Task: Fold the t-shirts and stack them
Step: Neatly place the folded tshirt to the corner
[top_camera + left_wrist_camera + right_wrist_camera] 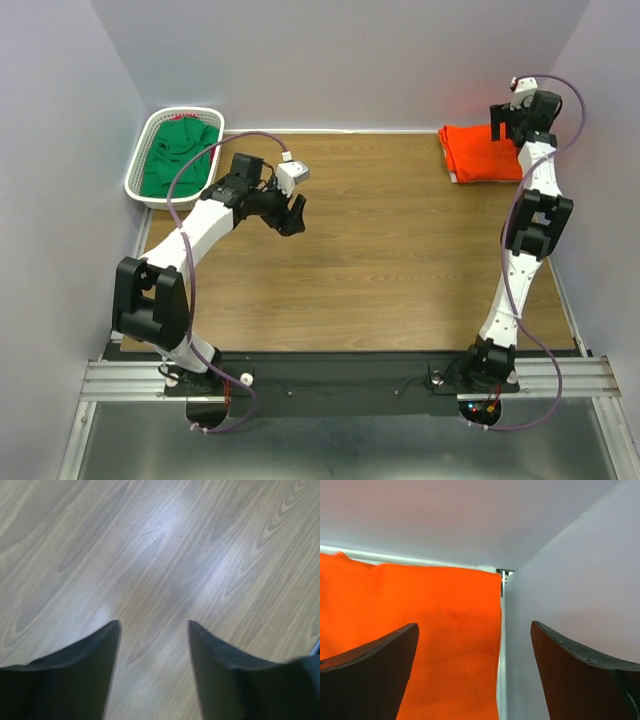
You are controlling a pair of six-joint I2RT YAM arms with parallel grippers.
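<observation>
Table (380, 260): orange shirt (470, 155) folded in your far right corner.
Left gripper (153, 622): apart — empty.
Right gripper (474, 624): wide apart above it.

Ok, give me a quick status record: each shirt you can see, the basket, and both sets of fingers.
orange-red t-shirt: folded flat, far right corner of the table
green t-shirt: bunched inside the basket, far left
left gripper: fingers apart over bare wood, nothing between them
right gripper: fingers wide apart at the orange-red t-shirt's right edge, next to the wall, nothing held
</observation>
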